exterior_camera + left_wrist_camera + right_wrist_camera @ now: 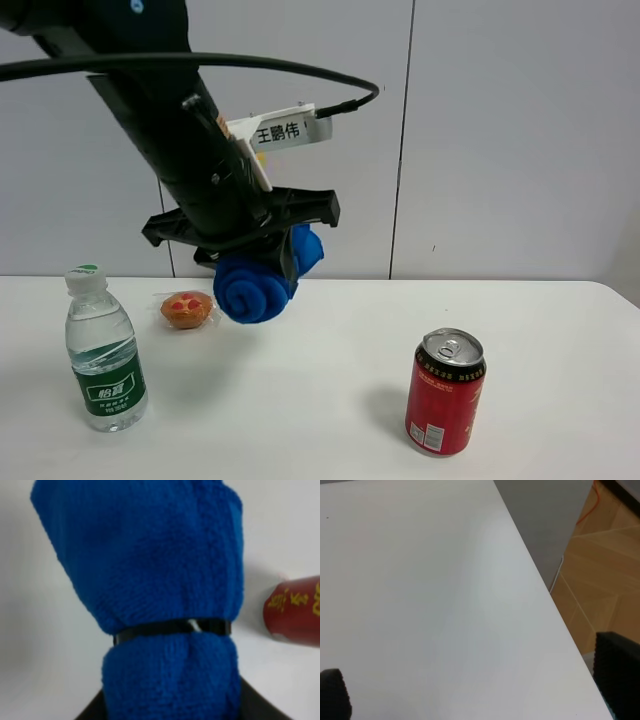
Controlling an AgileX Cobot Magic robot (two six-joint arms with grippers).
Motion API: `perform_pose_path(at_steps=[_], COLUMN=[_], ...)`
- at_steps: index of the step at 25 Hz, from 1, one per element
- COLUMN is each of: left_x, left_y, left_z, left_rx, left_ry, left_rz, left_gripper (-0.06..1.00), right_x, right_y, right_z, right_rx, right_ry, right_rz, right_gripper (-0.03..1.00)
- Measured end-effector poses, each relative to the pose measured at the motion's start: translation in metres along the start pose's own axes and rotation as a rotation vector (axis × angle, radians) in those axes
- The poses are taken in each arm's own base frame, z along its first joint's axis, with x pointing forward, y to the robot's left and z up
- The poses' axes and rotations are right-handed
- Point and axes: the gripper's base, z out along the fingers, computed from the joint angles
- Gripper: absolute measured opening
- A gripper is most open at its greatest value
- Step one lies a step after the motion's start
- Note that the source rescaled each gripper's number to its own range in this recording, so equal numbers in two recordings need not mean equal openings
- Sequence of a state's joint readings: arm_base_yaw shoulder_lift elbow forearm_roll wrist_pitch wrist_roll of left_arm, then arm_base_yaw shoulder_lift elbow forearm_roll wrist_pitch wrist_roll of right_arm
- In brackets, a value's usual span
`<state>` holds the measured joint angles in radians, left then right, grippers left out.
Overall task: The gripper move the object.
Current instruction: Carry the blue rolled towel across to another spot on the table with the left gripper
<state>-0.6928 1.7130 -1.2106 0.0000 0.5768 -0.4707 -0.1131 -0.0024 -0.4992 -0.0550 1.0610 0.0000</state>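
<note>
Nearest in the high view, a water bottle (105, 355) stands upright at lower left and a red can (446, 392) at lower right, well apart on the white worktop (300, 410). Farther back at left of centre lies a small fruit tart (187, 309). Just right of it and higher in the frame hangs the blue rolled towel (262, 282), lifted clear of the worktop in the left jaws, which are closed on its upper part. Behind is a grey panelled wall (500, 130).

The left wrist view shows the towel as knitted cloth cinched by a thin black band (172, 627). It looks light, soft and compressible, with nothing to break. It will give under pressure, so a firm hold across the rolled bulk near the band seems safest. A pinch on a loose edge might let it unroll or slip.

The right jaws are spread wide and hold nothing, over bare worktop near its edge in the right wrist view.
</note>
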Motion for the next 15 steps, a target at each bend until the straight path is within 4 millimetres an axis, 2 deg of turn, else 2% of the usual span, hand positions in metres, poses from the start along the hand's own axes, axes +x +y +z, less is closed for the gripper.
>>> perform_pose_path(at_steps=[3,8,15], left_x=[0.018,0.035,0.071], left_y=[0.009,0.018,0.037], left_z=[0.002,0.010,0.028], left_rx=[0.013,0.072,0.061], left_ry=[-0.024,-0.111,-0.090], left_rz=[-0.080,-0.205,-0.272], left_gripper=[0.01,0.01,0.01], right_x=[0.000,0.000,0.000], right_y=[0.000,0.000,0.000], right_z=[0.000,0.000,0.000], right_rx=[0.000,0.000,0.000], right_ry=[0.000,0.000,0.000], right_rz=[0.000,0.000,0.000], right_gripper=[1.00,1.00,1.00])
